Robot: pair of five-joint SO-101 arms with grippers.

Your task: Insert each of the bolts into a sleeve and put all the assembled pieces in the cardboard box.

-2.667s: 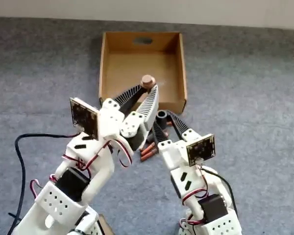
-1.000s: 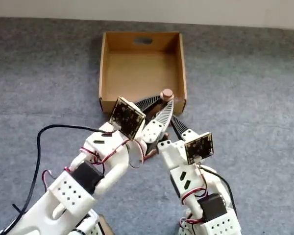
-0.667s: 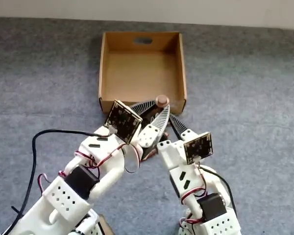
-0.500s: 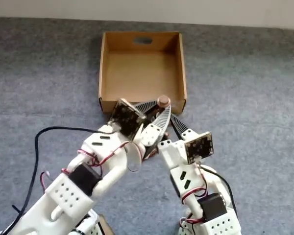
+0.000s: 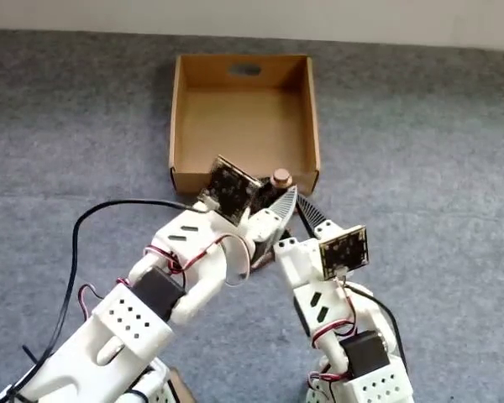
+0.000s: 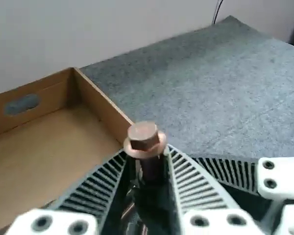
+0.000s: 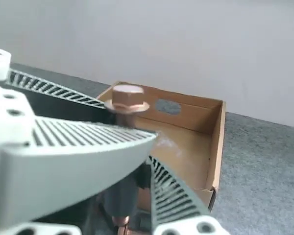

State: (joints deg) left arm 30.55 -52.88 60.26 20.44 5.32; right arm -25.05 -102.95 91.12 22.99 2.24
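Note:
My left gripper (image 5: 275,196) is opening around a copper bolt (image 5: 280,178), head up, just outside the front wall of the cardboard box (image 5: 178,117). In the left wrist view the bolt (image 6: 144,137) stands between my ribbed fingers (image 6: 193,176), its shank running down into something dark. My right gripper (image 5: 296,210) sits right beside and below it, shut on a black sleeve (image 7: 120,196). The bolt head (image 7: 128,100) shows above that sleeve. How deep the shank sits in the sleeve is hidden. The box (image 6: 100,105) holds nothing.
Grey carpet (image 5: 420,134) covers the table around the box. A black cable (image 5: 76,243) loops beside the left arm. The two arms cross close together at the box's front wall (image 7: 215,142). A copper tip (image 7: 120,221) shows under the sleeve.
My left gripper carried the bolt from above the box floor back over the front wall and lowered it toward the right gripper. The right arm barely moved.

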